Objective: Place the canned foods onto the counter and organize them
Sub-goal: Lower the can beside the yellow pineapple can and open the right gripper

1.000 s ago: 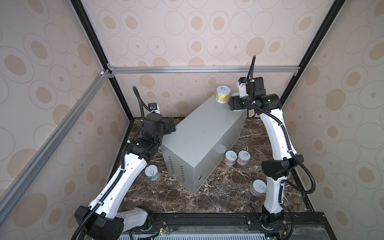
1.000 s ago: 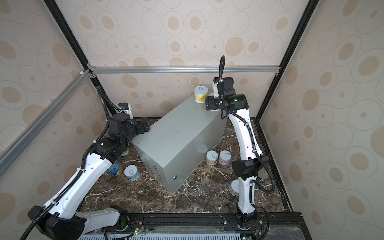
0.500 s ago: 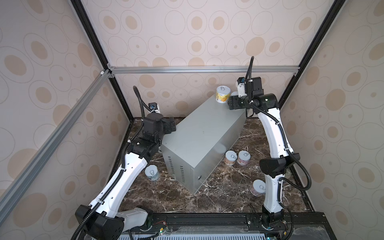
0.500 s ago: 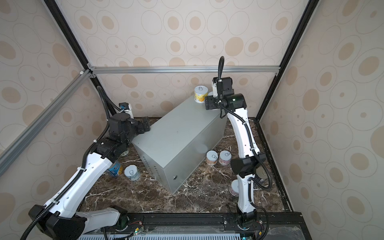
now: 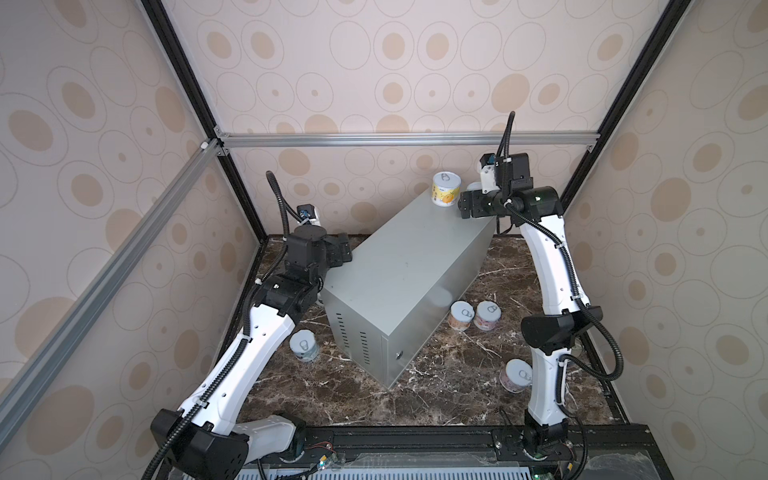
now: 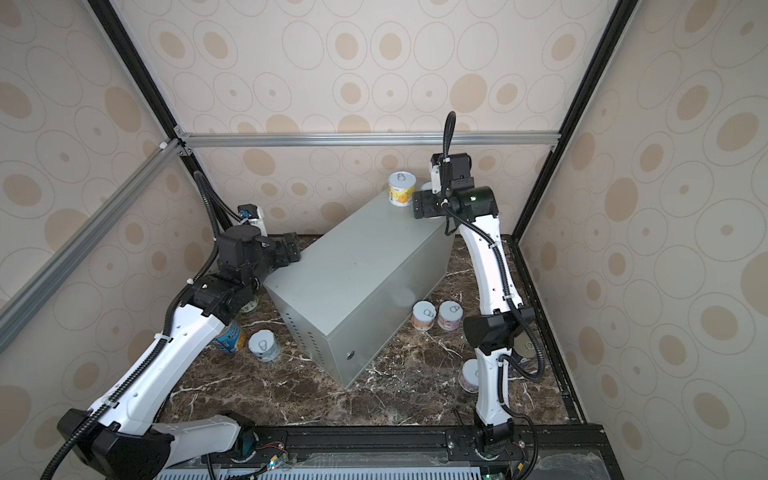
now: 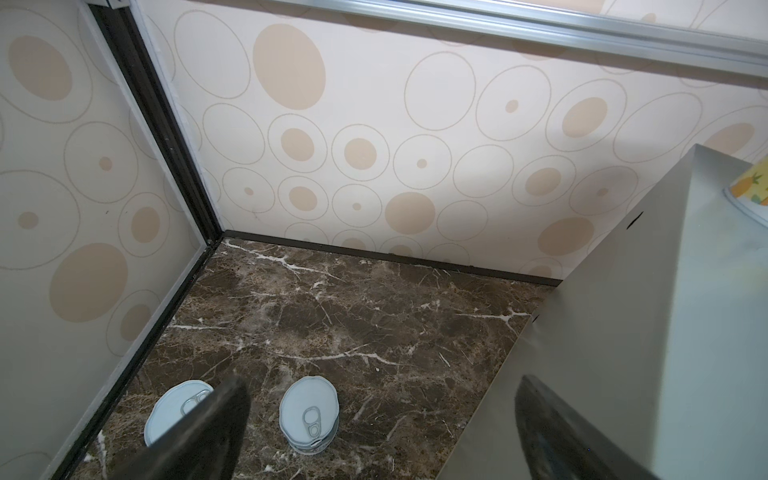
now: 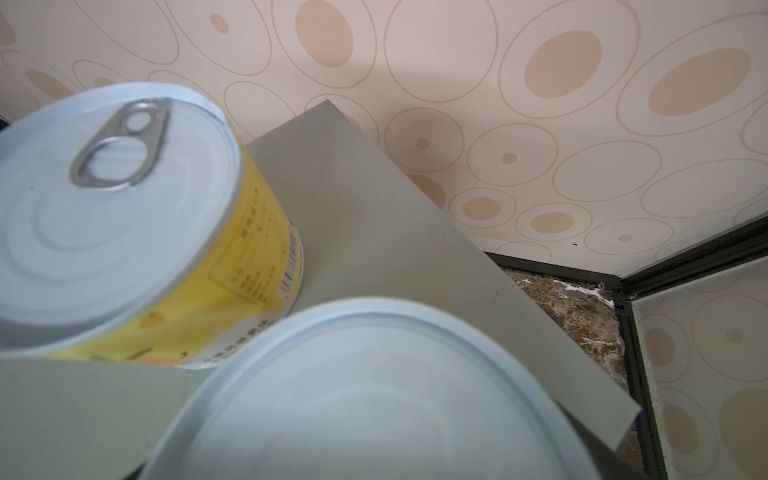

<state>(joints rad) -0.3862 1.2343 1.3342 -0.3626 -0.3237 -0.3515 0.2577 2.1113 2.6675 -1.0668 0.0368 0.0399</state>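
Note:
The counter (image 5: 399, 282) (image 6: 353, 274) is a tall grey metal box standing diagonally on the floor. A yellow can (image 5: 446, 189) (image 8: 124, 216) stands upright at its far end. My right gripper (image 5: 466, 198) hovers right beside it at the counter's far corner. A second can's pale lid (image 8: 374, 395) fills the right wrist view just under the camera and hides the jaws. My left gripper (image 5: 343, 251) (image 7: 382, 436) hangs open and empty beside the counter's left edge, above two short cans (image 7: 308, 409) (image 7: 174, 409) on the floor.
On the dark marble floor (image 5: 449, 374), two short cans (image 5: 461, 315) (image 5: 487, 315) stand right of the counter and another (image 5: 516, 375) by the right arm's base. A short can (image 5: 304, 345) and a blue can (image 6: 230, 338) stand left. Patterned walls enclose the cell.
The right arm has shifted only slightly beside the yellow can. The left arm has not moved.

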